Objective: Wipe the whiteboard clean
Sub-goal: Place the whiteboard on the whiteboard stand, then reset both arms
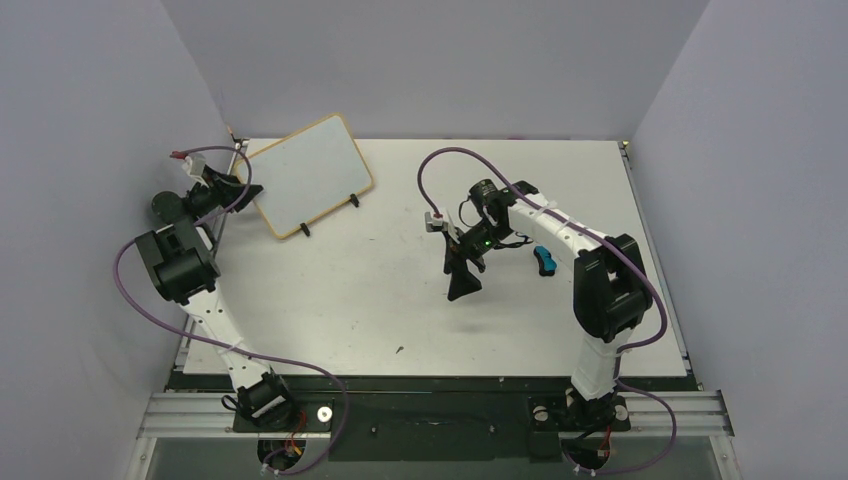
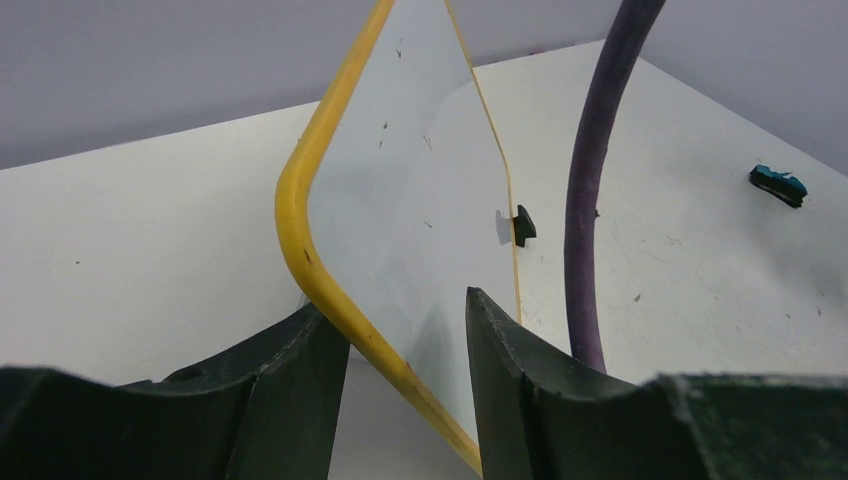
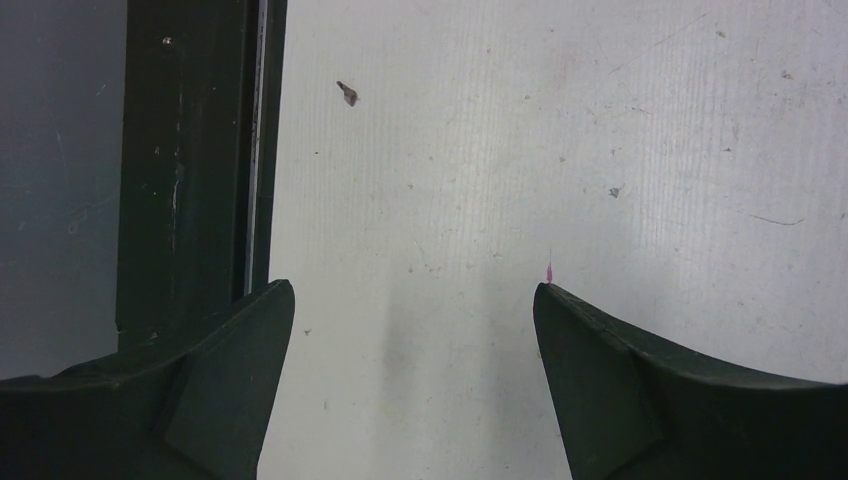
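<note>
Right gripper point(image 3: 412, 285) hangs over the bare table point(image 1: 400, 330) mid-field, fingers pointing down. The jaws are wide apart with nothing between them; the right wrist view shows only scuffed white surface and the dark table edge. The blue eraser point(image 1: 543, 260) lies flat on the table just beside the right arm's wrist, touching neither gripper. Further back on the left, the left gripper point(image 2: 395, 300) sits at the whiteboard point(image 1: 310, 175) on its left edge. Its fingers are parted and straddle the yellow frame, with a visible gap on the face side, so it's not clamped. The board sits in the far-left corner, tilted and rotated. Two black stand clips point(image 1: 355, 200) hook its lower edge. Its face reads plain white with a few small specks.
</note>
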You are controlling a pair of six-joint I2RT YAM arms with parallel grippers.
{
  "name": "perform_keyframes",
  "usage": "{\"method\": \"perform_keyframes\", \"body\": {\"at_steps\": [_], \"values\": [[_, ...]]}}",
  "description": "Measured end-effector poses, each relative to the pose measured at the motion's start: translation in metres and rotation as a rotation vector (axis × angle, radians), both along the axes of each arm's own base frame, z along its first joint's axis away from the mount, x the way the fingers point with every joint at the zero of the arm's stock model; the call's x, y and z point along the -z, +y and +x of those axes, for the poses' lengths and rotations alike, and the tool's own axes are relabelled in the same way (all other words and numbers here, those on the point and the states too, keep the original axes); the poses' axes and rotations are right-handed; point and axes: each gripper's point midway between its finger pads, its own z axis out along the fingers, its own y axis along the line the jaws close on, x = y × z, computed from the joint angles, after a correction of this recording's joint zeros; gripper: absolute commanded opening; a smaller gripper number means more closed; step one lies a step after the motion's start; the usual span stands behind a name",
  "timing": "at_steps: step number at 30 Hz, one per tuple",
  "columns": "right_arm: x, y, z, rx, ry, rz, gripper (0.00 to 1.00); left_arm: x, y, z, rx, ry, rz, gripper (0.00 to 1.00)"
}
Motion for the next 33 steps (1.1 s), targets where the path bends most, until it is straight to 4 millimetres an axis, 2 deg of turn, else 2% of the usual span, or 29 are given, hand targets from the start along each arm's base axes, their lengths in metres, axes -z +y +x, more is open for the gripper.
{"method": "perform_keyframes", "body": {"at_steps": [4, 10, 16, 22, 28, 33], "values": [[0.000, 0.001, 0.000, -0.001, 0.000, -0.001, 0.85, -0.004, 0.009, 0.002, -0.051, -0.022, -0.011, 0.47], [0.001, -0.001, 0.001, 0.001, -0.006, -0.011, 0.85, -0.001, 0.034, -0.005, -0.158, -0.011, -0.060, 0.51], [0.003, -0.002, 0.001, 0.000, -0.014, -0.024, 0.85, -0.022, 0.040, -0.018, -0.235, -0.037, -0.083, 0.54], [0.003, -0.002, 0.001, -0.002, -0.025, -0.031, 0.85, -0.055, 0.038, -0.038, -0.362, -0.091, -0.112, 0.55], [-0.002, -0.006, 0.008, 0.023, -0.081, -0.048, 0.85, -0.072, 0.035, -0.064, -0.589, -0.100, -0.166, 0.57], [-0.016, -0.018, 0.028, 0.169, -0.178, -0.076, 0.85, -0.104, -0.003, -0.078, -0.725, -0.066, -0.175, 0.59]]}}
